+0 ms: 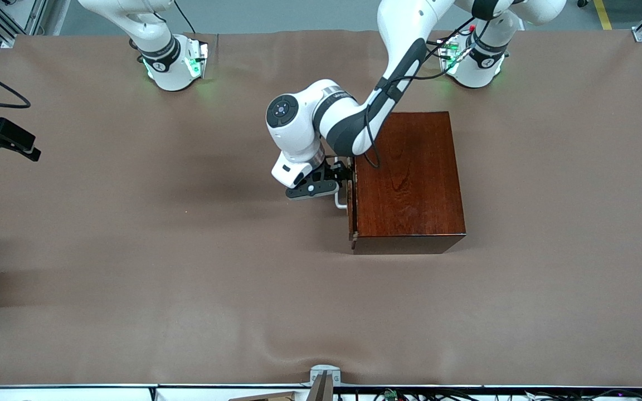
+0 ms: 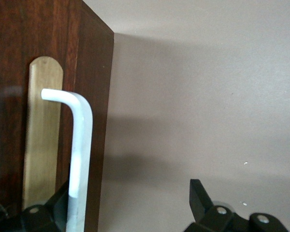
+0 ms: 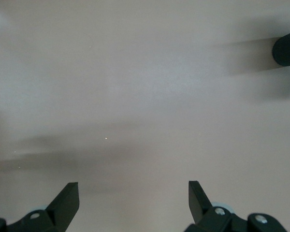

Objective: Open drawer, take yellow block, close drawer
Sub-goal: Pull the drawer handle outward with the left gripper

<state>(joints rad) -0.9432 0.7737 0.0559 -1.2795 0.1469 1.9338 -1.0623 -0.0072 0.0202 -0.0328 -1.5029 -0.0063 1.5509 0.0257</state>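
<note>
Jaws wide astride white handle (image 2: pixel 79 159)

brown table cover (image 1: pixel 131 250) | wrinkled near front edge | metal bracket (image 1: pixel 325 374) at that edge

My left gripper (image 2: pixel 130 205) stands wide, its black fingers (image 2: pixel 199 198) apart. One finger sits against the white loop handle (image 2: pixel 80 159) of the drawer, which rises past it and bends in toward a pale wooden plate (image 2: pixel 41 140). That plate lies flat on the glossy dark reddish-brown wooden box front (image 2: pixel 9 72). My other finger is well clear of the handle, over the plain brown table cover (image 2: pixel 208 96).
</note>
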